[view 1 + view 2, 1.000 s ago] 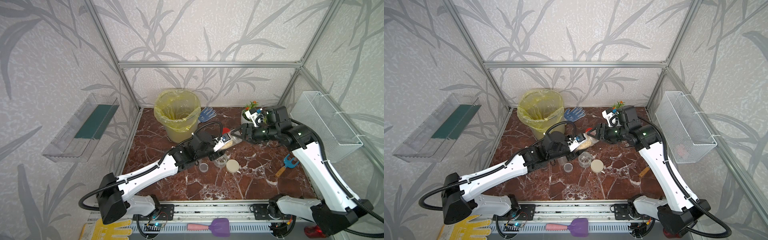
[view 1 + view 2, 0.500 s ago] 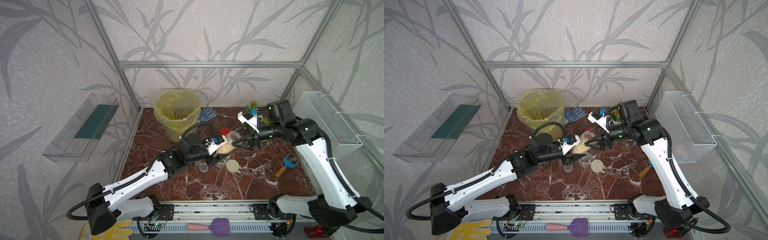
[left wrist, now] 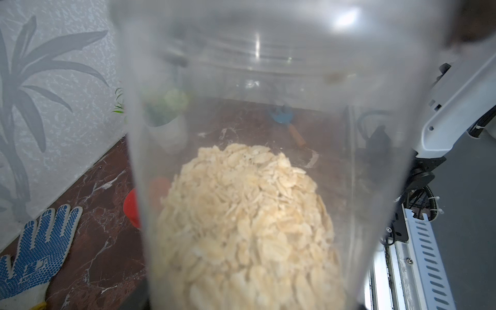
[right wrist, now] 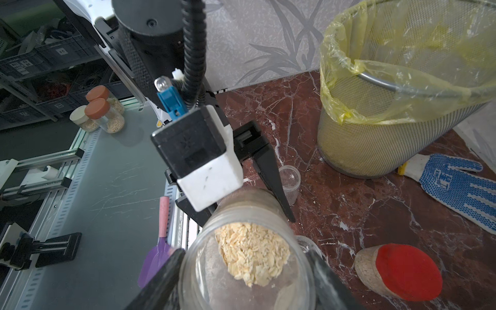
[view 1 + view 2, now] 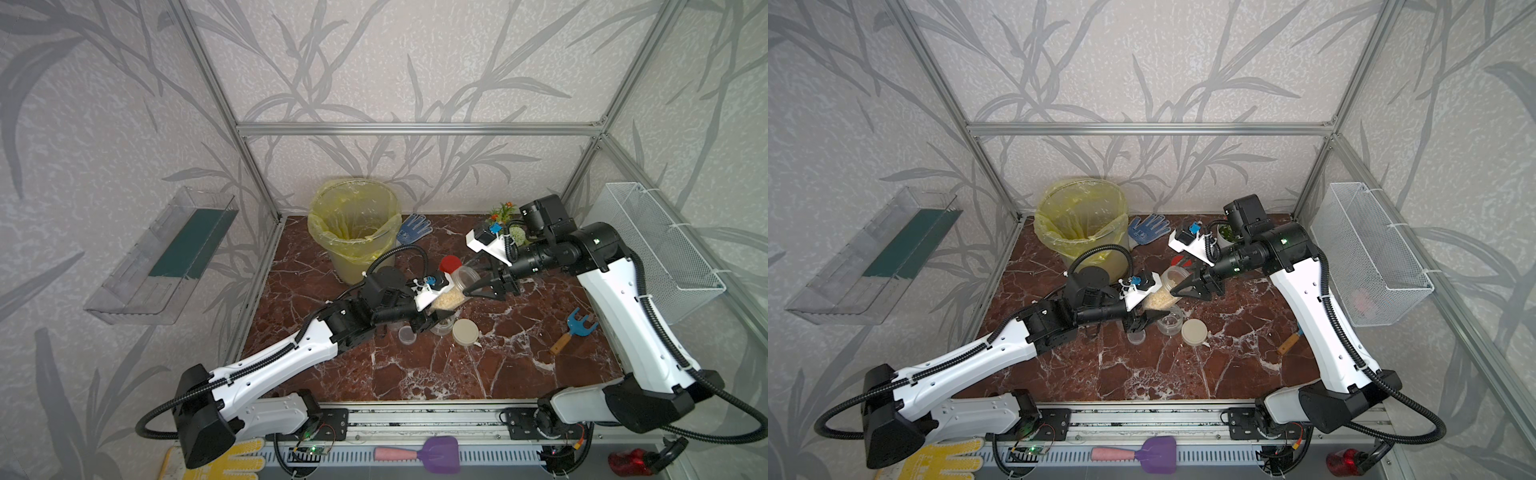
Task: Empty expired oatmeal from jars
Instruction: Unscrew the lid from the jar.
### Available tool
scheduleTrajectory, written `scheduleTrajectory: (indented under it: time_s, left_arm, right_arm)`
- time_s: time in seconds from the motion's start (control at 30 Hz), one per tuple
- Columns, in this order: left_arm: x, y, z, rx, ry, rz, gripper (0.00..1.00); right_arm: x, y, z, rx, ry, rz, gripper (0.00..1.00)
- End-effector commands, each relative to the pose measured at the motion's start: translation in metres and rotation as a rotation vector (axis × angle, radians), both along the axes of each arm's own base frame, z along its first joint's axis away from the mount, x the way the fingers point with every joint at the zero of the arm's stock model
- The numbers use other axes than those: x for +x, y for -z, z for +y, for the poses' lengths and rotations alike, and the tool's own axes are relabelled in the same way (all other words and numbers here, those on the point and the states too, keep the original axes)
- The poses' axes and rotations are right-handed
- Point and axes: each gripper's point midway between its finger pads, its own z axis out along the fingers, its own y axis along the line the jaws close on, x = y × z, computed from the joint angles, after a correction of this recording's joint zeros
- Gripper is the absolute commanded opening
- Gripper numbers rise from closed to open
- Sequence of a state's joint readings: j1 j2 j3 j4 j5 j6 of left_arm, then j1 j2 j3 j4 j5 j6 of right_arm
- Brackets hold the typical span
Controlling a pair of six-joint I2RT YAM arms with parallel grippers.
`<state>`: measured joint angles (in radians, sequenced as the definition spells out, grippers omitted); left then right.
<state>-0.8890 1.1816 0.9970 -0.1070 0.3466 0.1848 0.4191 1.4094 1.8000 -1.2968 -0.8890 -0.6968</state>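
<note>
Right wrist view: left pincer [image 4: 241,217] pinches the open jar [image 4: 212,284] of oatmeal [image 4: 251,248]. Right pincer [image 4: 244,257] straddles its mouth, grip unclear. Next, probably opening the right pincer.

count fwiw: 4 clear round plastic jars [image 5: 455,286] in a top view | 1 loose beige round lid [image 5: 464,332] | 1 yellow-lined mesh bin [image 5: 353,266] | 1 blue-dotted white glove [image 5: 413,228]

Pale wallpapered walls [image 5: 415,62] with grey bamboo-leaf print, edged by an aluminium frame [image 5: 415,129], enclose a red-brown marble floor [image 5: 436,374] veined white, evenly lit, with a clear plastic shelf [image 5: 166,257] on one side wall and a white wire basket [image 5: 656,249] opposite.
</note>
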Motion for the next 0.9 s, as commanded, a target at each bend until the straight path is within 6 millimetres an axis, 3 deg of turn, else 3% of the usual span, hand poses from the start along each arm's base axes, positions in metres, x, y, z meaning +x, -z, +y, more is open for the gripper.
scheduleTrajectory:
  time_s: [0.0,0.23,0.43,0.67,0.87]
  left_arm:
    - [0.009,-0.036,0.0,-0.097,-0.022,-0.078,0.0]
    - [0.014,-0.038,0.005,-0.096,-0.048,-0.082,0.0]
    - [0.017,-0.041,0.007,-0.103,-0.061,-0.088,0.0]
    - [0.018,-0.045,0.005,-0.094,-0.055,-0.092,0.0]
    - [0.026,-0.043,0.001,-0.063,-0.07,-0.108,0.0]
  right_arm:
    - [-0.01,0.013,-0.002,-0.051,-0.053,-0.002,0.43]
    - [-0.001,0.007,-0.01,-0.031,0.02,-0.06,0.65]
    - [0.0,-0.002,-0.018,0.033,0.083,-0.063,0.77]
    - [-0.002,0.001,-0.03,0.057,0.168,-0.08,0.79]
    - [0.015,-0.012,-0.049,0.086,0.428,0.0,0.8]
